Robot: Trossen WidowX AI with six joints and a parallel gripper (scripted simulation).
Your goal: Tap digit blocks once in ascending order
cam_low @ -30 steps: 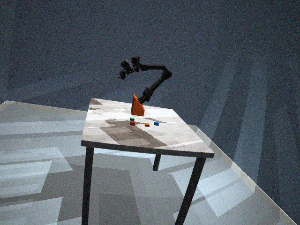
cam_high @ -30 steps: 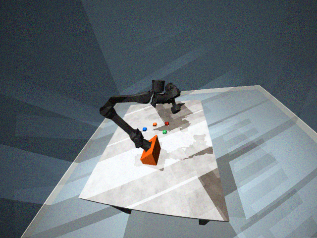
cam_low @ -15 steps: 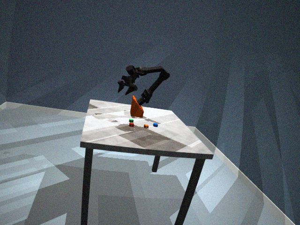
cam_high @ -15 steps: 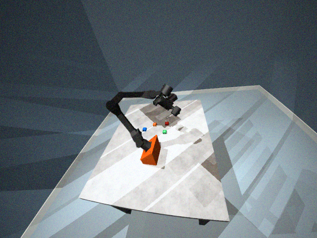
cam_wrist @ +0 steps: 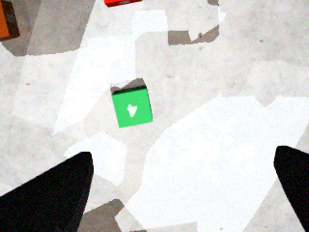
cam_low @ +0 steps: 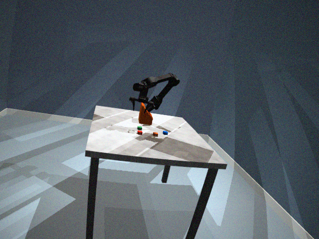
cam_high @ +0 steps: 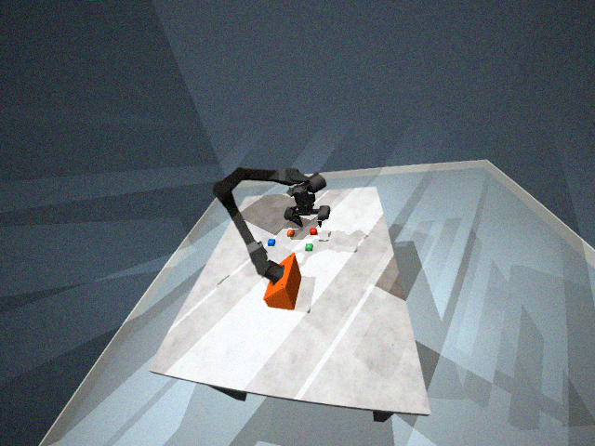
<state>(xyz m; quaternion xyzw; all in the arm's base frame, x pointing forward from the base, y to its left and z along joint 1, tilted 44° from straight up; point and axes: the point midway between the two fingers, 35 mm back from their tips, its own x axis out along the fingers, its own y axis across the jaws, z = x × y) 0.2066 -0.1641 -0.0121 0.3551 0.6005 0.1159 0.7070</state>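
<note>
A green block (cam_high: pixel 309 247) (cam_low: pixel 139 127) (cam_wrist: pixel 132 107) lies on the table with a white 4 on top. A red block (cam_high: pixel 313 231) (cam_low: pixel 139 132) (cam_wrist: pixel 123 2) lies near it, cut off at the top edge of the wrist view. An orange block (cam_high: pixel 290 233) (cam_low: pixel 155 134) (cam_wrist: pixel 7 20) is partly in the wrist view at the top left. A blue block (cam_high: pixel 271 242) (cam_low: pixel 165 132) is outside the wrist view. Digits on these three cannot be read. My gripper (cam_high: pixel 310 225) (cam_low: pixel 139 111) (cam_wrist: pixel 184 159) is open and empty, pointing down above the table, clear of the blocks.
The orange wedge-shaped base (cam_high: pixel 289 288) (cam_low: pixel 144 117) of the arm stands on the table (cam_high: pixel 346 374) (cam_low: pixel 115 151), near the green block. Shadows of the arm and patches of bright light cross the table top around the blocks.
</note>
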